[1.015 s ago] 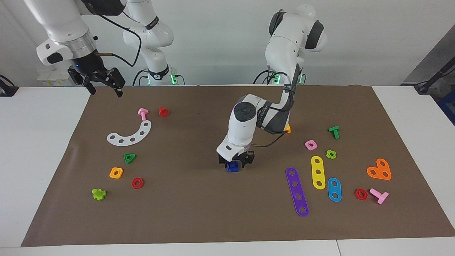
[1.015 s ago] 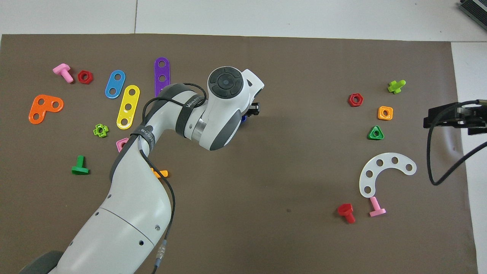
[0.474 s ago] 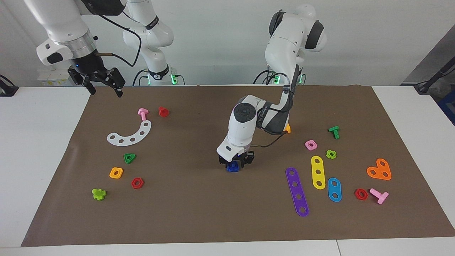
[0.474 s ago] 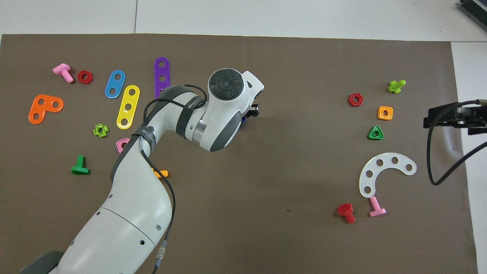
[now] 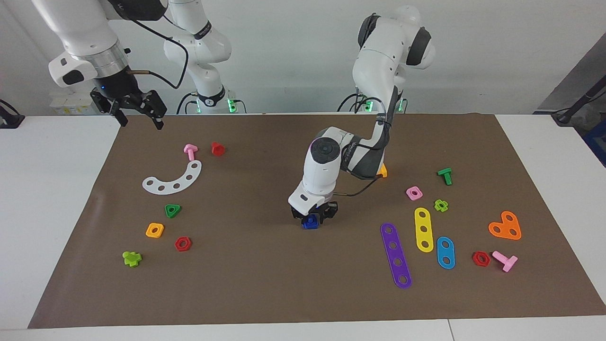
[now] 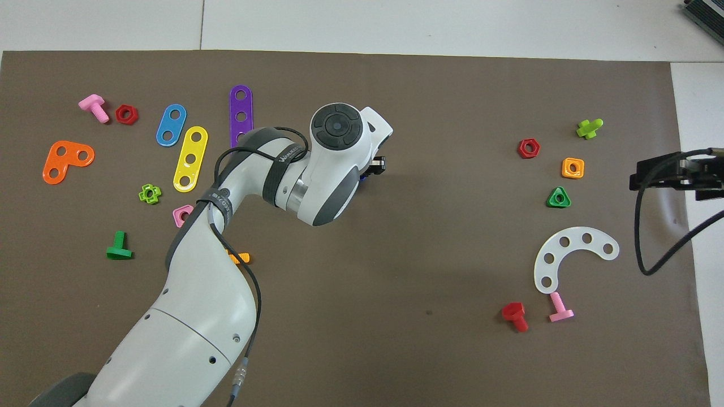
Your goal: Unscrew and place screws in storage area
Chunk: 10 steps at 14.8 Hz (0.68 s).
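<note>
Two arms on my screen: left gripper (image 5: 313, 219) down at mid-desk, fingers around the dark blue screw (image 5: 310, 222), grip uncertain; right gripper (image 5: 137, 113) waits raised, fingers apart.

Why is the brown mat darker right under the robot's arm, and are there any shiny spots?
Facing view: a soft shadow lies on the brown mat beside the blue screw, under the left pincer; light comes from above. Overhead view: the white arm casts a faint dark patch on the mat; no shiny glare there, and the white curved strip just looks bright.
</note>
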Each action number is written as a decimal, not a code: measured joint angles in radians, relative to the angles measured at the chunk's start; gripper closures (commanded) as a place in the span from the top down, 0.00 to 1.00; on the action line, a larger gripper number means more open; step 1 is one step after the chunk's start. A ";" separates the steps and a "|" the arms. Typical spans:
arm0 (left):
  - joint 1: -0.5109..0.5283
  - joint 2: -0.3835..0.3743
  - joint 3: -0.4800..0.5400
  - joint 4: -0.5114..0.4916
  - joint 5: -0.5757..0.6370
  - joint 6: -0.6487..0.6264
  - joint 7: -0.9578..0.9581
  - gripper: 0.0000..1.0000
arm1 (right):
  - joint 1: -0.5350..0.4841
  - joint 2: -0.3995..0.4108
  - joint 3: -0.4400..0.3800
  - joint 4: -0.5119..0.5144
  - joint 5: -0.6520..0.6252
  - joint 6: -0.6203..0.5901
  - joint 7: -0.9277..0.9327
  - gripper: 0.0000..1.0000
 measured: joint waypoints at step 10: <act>0.000 0.000 0.000 -0.001 0.000 0.003 0.000 0.43 | 0.000 0.000 0.000 0.000 0.000 0.000 0.000 1.00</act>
